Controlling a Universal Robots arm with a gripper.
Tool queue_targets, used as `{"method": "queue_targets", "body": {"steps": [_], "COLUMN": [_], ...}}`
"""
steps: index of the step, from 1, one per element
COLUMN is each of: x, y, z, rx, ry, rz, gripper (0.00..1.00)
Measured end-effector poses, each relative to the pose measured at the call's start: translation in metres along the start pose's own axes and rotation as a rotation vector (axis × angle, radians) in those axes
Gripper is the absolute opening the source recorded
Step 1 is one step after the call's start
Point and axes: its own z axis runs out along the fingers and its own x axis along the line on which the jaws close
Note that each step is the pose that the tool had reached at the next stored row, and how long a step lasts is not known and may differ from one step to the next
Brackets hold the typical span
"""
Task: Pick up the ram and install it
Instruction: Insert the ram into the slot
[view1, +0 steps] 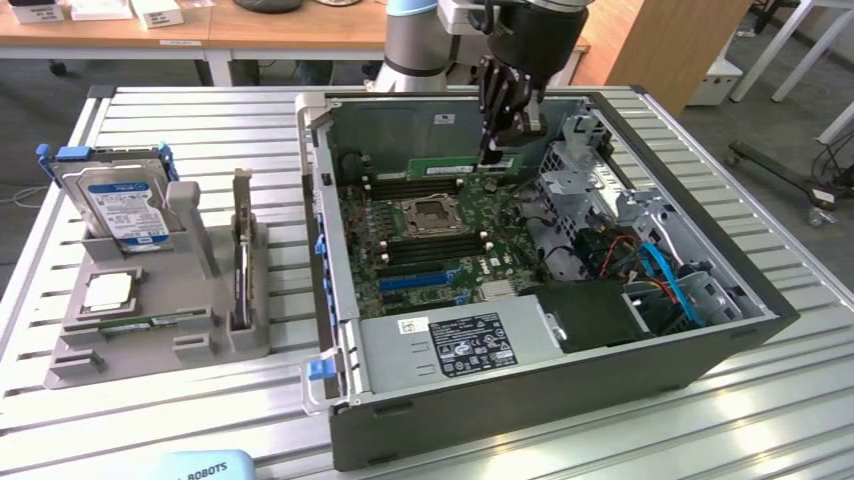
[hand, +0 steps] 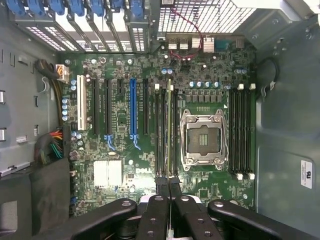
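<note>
In the exterior view the only writing I can read is "ROBOTS" on a pale blue object (view1: 200, 467) at the near edge of the slatted table (view1: 174, 420). The power supply (view1: 454, 345) in the open computer case (view1: 561, 400) has a black-and-white label, and the hard drive (view1: 123, 205) standing in the grey tray (view1: 80, 365) has a blue-and-white one. I cannot read the print on either.

The gripper (view1: 494, 150) hangs inside the case over the far part of the motherboard (view1: 427, 260). Its jaws are clenched on the ram (view1: 454, 165). The green stick lies level under the fingertips and reaches mostly toward the exterior view's left, beyond the empty processor socket (view1: 434, 215). I cannot tell whether it touches the board.

In the wrist view a white label (hand: 306, 174) sits on the case wall, with a mark I cannot make out. The gripper (hand: 169, 182) pinches the ram (hand: 170, 130), which I see edge-on as a thin pale-green line. It runs straight out from the jaws, over the dark memory slots (hand: 161, 130) beside the processor socket (hand: 202, 142).
</note>
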Motion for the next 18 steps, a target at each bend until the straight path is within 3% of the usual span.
{"method": "queue_targets", "body": {"steps": [18], "x": [0.001], "y": [-0.0006], "z": [0.0165], "rx": [0.0123], "ry": [0.0024], "rz": [0.0], "gripper": [0.11]}}
